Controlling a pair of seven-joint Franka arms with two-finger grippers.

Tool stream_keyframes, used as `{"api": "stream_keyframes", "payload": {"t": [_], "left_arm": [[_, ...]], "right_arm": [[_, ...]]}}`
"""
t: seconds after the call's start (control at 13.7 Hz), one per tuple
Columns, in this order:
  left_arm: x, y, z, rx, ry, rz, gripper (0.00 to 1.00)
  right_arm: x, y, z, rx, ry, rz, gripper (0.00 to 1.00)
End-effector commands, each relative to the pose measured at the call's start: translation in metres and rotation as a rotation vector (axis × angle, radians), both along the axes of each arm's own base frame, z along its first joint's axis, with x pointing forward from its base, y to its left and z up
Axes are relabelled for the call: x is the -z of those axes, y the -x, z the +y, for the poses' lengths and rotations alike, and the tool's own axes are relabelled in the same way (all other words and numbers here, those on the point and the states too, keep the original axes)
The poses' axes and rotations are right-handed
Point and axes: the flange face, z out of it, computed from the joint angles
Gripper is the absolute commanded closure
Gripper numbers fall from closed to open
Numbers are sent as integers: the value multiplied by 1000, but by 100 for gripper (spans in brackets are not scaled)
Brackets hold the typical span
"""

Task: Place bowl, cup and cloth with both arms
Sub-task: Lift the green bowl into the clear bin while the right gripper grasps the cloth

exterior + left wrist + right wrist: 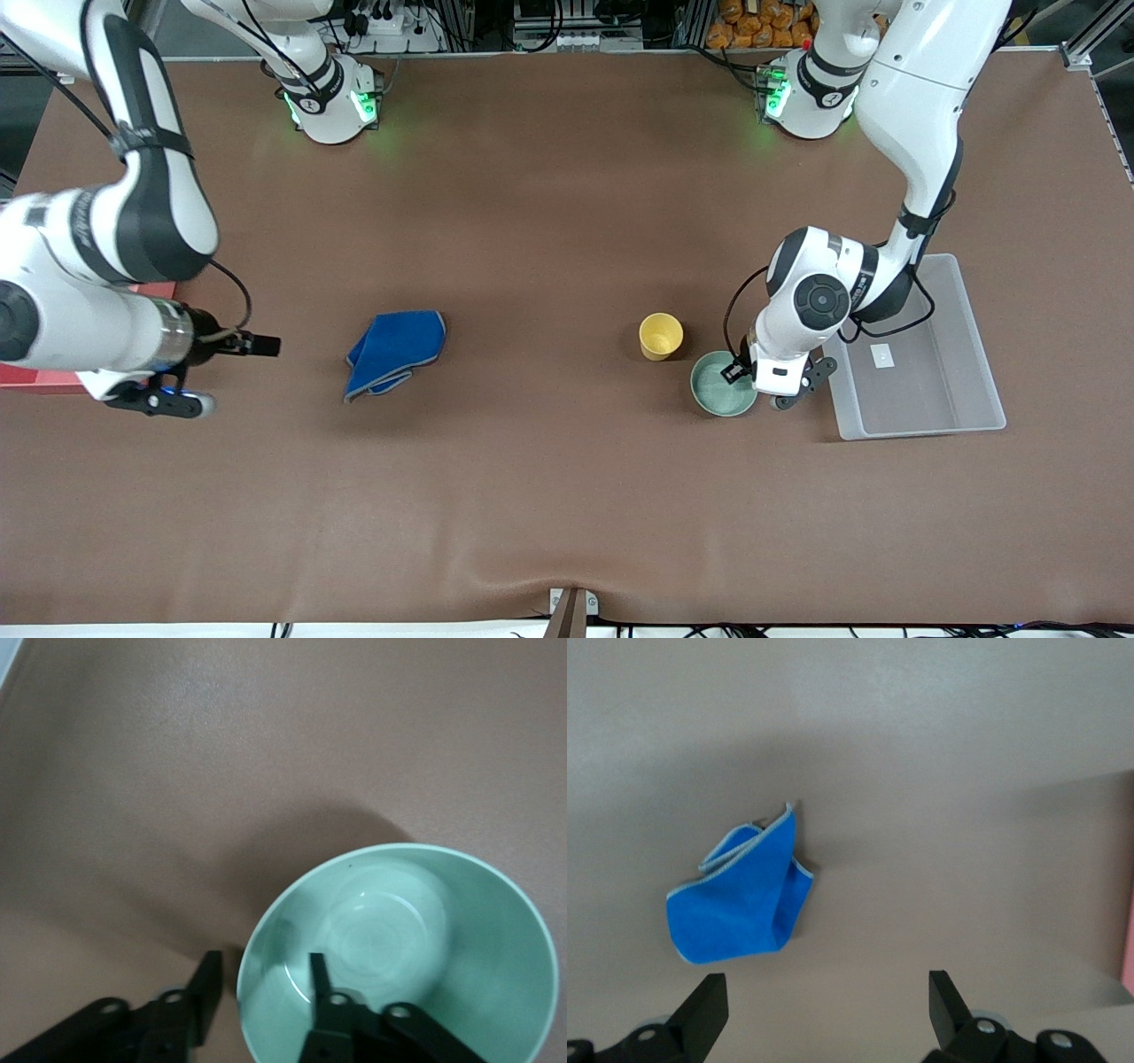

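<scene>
The pale mint-green bowl (pixel 719 386) stands on the brown table beside the clear tray. My left gripper (pixel 746 376) is down at its rim on the tray side. In the left wrist view the gripper (pixel 263 979) is open, with one finger inside the bowl (pixel 416 939), the other outside, and the rim between them. The yellow cup (pixel 661 336) stands upright just beside the bowl, a little farther from the front camera. The blue cloth (pixel 394 352) lies crumpled toward the right arm's end. My right gripper (pixel 161 400) hangs open and empty short of the cloth (pixel 740 904), as the right wrist view (pixel 828 1001) shows.
A clear plastic tray (pixel 921 390) lies at the left arm's end of the table, next to the bowl. A red box (pixel 35 379) sits at the right arm's end, partly under the right arm.
</scene>
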Motion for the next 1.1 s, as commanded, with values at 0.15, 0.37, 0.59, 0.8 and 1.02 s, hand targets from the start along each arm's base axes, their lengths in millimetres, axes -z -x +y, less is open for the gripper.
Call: {"api": "stream_keyframes", "payload": {"t": [0.15,0.37,0.59,0.8,1.02], "left_arm": [[-38,-13,6,-59,-1,-72,100],[-102,-27,37,-90,8,-155,100],[-161,-33,94,-23,-25,-158,100],[-187,-27,158,120,-67,-83,100],[-204,-9,220,268,-78,22,100]], "right_arm": [[48,6,9,33,0,-37,0],[70,15,25,102,21,-20,0],[77,15,46,134,32,-40,0],[109,7,51,239,36,-59,0],[130,5,61,336,-69,-37,0]]}}
